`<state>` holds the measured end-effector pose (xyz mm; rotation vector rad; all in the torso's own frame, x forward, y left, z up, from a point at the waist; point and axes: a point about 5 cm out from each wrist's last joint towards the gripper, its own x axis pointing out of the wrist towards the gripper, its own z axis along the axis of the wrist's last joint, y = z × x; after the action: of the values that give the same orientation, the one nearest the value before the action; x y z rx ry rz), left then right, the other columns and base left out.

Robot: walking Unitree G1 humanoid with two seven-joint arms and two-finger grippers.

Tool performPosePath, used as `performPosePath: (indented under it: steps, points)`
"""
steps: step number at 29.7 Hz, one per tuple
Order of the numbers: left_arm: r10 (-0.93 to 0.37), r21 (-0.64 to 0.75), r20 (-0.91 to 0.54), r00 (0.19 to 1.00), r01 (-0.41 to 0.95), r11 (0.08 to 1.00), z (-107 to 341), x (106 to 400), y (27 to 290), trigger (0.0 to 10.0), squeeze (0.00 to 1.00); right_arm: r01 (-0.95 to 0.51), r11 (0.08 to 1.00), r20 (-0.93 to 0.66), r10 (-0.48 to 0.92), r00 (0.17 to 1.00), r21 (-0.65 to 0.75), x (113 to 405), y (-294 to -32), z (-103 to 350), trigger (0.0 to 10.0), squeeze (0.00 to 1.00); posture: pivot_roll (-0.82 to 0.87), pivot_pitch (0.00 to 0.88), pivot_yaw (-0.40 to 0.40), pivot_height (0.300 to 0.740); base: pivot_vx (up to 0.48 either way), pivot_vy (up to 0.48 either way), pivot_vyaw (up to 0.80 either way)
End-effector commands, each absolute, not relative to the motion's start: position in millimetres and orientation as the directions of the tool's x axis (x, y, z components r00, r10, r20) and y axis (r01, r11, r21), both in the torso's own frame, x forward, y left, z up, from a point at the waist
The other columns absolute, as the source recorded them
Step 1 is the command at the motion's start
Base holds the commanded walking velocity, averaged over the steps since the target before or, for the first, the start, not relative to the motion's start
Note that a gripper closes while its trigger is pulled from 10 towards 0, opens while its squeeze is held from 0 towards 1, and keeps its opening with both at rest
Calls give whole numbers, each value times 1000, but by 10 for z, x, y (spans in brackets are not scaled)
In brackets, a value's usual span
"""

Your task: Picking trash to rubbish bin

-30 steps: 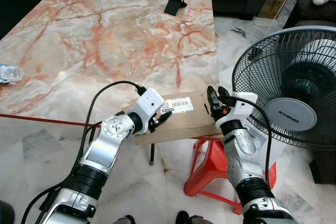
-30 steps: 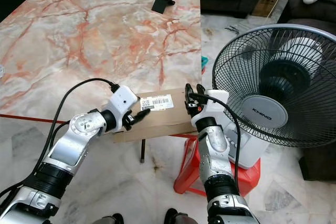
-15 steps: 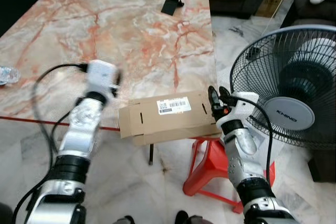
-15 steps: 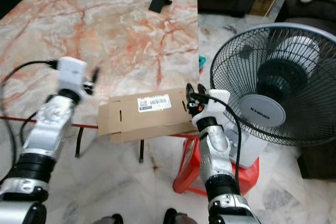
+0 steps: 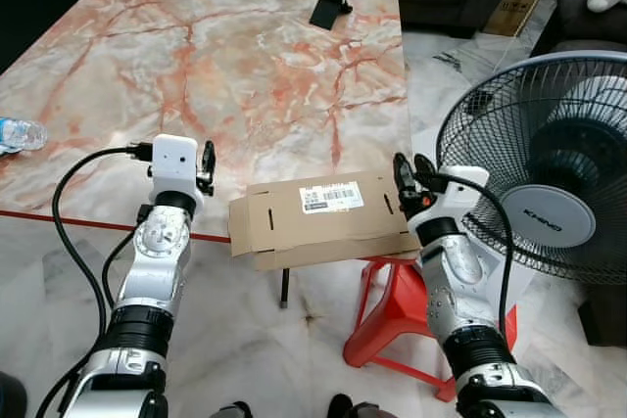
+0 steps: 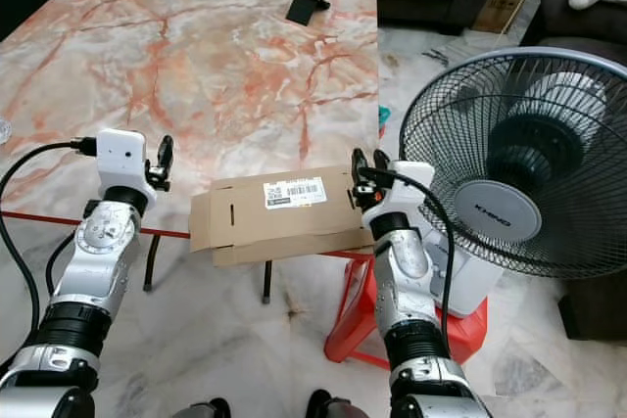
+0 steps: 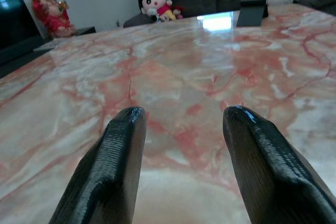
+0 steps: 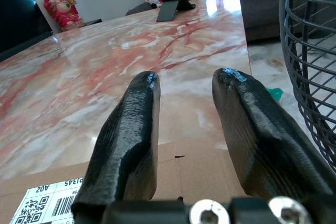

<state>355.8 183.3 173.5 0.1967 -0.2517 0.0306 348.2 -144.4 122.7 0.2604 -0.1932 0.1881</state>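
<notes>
A flattened brown cardboard box with a white barcode label lies at the marble table's front right corner, overhanging the edge. My right gripper is open at the box's right end; in the right wrist view its fingers stand apart above the cardboard with nothing between them. My left gripper is open over the table near its front edge, to the left of the box and apart from it. Bare marble lies beyond its fingers.
A large standing fan is close on the right, with a red plastic stool beside it below the box. A plastic bottle lies at the table's left edge. A black stand sits at the far side.
My left gripper has come off the box's left end and swung left, now standing over the table. The box's left flap shows. The right gripper has stayed at the right end.
</notes>
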Motion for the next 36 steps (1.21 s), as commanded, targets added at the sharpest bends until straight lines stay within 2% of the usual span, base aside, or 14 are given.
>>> performPosePath:
  steps: [1,10,26,36]
  points:
    - [-7,208,248,969,-46,977,1725,3573,1803,10000,0,-199,951,214,149,965,235,3495,-1463,1236,10000,0,71,130,-63,740,0,0,0]
    - [-15,208,257,966,-40,977,1726,3581,1797,10000,0,-200,951,215,150,965,235,3497,-1464,1235,10000,0,69,119,-62,740,0,0,0]
    - [-32,215,266,963,-27,976,1720,3596,1773,10000,0,-207,950,214,157,964,234,3496,-1455,1226,10000,0,70,103,-60,740,-274,0,0]
    - [-35,227,257,966,-25,974,1705,3603,1773,10000,0,-203,951,211,154,965,234,3493,-1466,1218,10000,0,69,113,-64,740,0,0,0]
